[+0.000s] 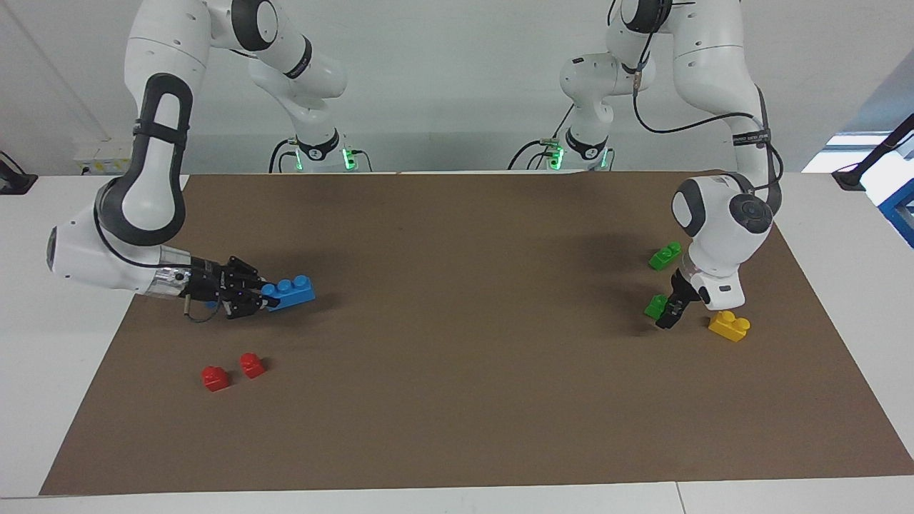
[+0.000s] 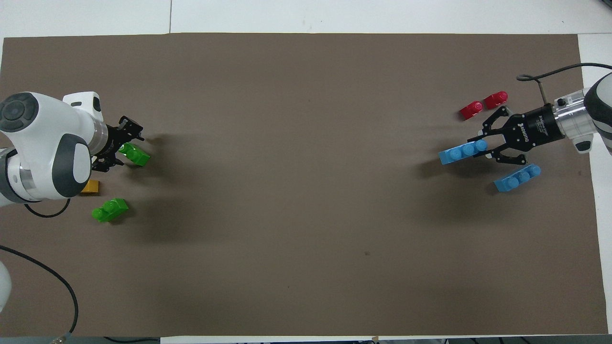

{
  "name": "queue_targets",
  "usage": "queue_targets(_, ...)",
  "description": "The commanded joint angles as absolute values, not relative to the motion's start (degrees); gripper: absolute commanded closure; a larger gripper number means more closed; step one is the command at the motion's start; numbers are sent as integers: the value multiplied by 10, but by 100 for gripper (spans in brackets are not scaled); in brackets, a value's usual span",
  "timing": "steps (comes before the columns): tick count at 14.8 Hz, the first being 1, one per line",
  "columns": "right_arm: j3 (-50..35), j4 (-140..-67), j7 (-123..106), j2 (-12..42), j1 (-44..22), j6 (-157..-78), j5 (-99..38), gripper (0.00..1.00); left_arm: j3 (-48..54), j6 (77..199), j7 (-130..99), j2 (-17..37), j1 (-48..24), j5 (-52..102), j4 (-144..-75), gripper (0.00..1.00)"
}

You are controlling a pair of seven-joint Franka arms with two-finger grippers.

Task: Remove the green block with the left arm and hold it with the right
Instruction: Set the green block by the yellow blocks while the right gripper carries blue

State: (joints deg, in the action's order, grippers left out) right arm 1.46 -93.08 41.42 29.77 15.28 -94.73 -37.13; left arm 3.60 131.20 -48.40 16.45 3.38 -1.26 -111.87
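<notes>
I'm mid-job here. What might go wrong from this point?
1. The right gripper has its jaws shut on one end of a blue brick. With that brick in its grip it likely cannot take the green block, and an end grip may slip.
2. The left gripper is low beside the green block, with the yellow brick close by. A sideways move could knock it.
3. A second green brick lies nearby, so a mix-up is possible.

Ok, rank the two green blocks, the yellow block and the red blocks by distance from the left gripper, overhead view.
1. Green block, right at the left gripper.
2. Yellow block and second green block, nearer the robots: too close to call.
3. Red blocks, right arm's end.
</notes>
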Motion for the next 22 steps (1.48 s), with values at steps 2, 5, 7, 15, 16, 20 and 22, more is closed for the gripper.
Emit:
queue_targets(2,4,-889,366,341,178,-932,-359,100,39,1257,-475,100,33,-15,-1119,0)
queue_targets(5,4,-889,351,344,179,-932,-345,100,42,1217,-464,67,28,-18,-1092,0)
queue_targets(7,4,-890,339,344,179,-936,-344,100,44,1149,-346,69,29,-17,-1030,0)
queue_targets(15,5,-930,287,336,186,-968,-343,100,45,1043,-136,13,30,-17,-971,0)
queue_targets(16,5,-935,287,334,185,-973,-343,100,45,1029,-115,5,29,-17,-971,0)
queue_targets(20,5,-940,287,334,181,-983,-343,100,43,974,-14,-27,29,-17,-973,0)
queue_targets(22,6,-942,289,333,177,-990,-342,100,43,965,-4,-46,28,-17,-983,0)
